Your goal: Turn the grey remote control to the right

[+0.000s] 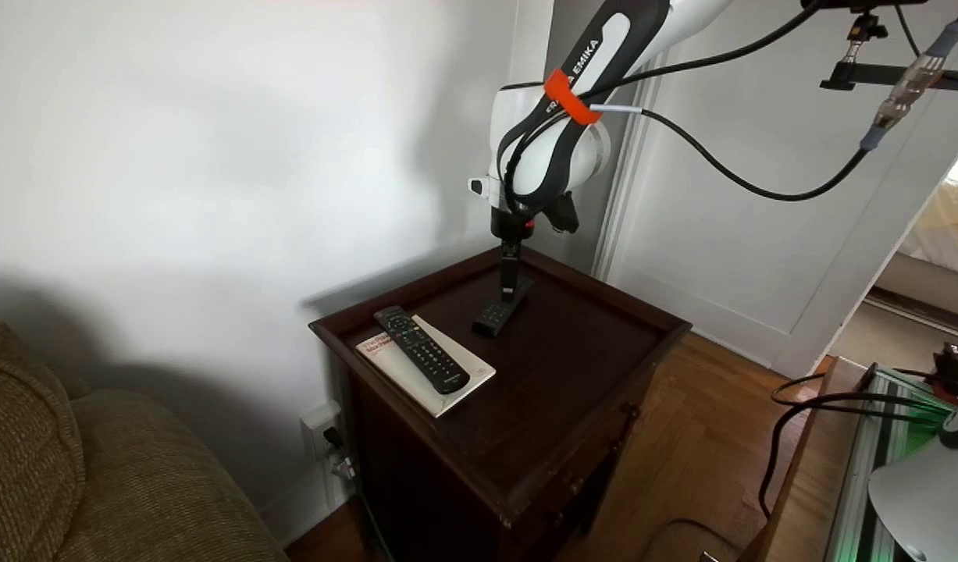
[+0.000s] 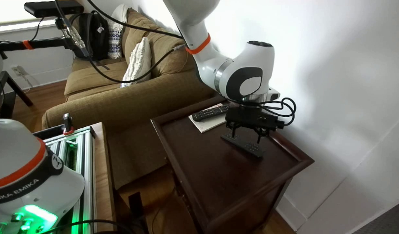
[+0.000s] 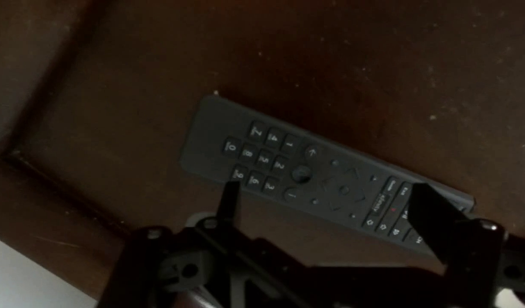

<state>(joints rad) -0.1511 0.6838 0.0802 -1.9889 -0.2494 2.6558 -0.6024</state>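
Observation:
The grey remote control lies flat and slanted on the dark wooden side table. It shows in both exterior views [image 1: 492, 318] [image 2: 243, 146] and in the wrist view [image 3: 326, 175], where its number keys point left. My gripper [image 1: 510, 297] points down right over it. In an exterior view the gripper's [image 2: 246, 139] two fingers stand apart above the remote. In the wrist view the gripper [image 3: 325, 186] is open wide with nothing held. Its left fingertip overlaps the remote's lower edge by the keys, and its right one covers part of the far end. I cannot tell whether they touch it.
A longer black remote [image 1: 422, 350] [image 2: 210, 113] lies on a white book [image 1: 385, 363] [image 2: 204, 126] beside the grey one. The side table [image 1: 588, 406] [image 2: 186, 156] has a raised rim and stands against the white wall. A brown couch [image 1: 135, 460] [image 2: 147, 104] stands beside it.

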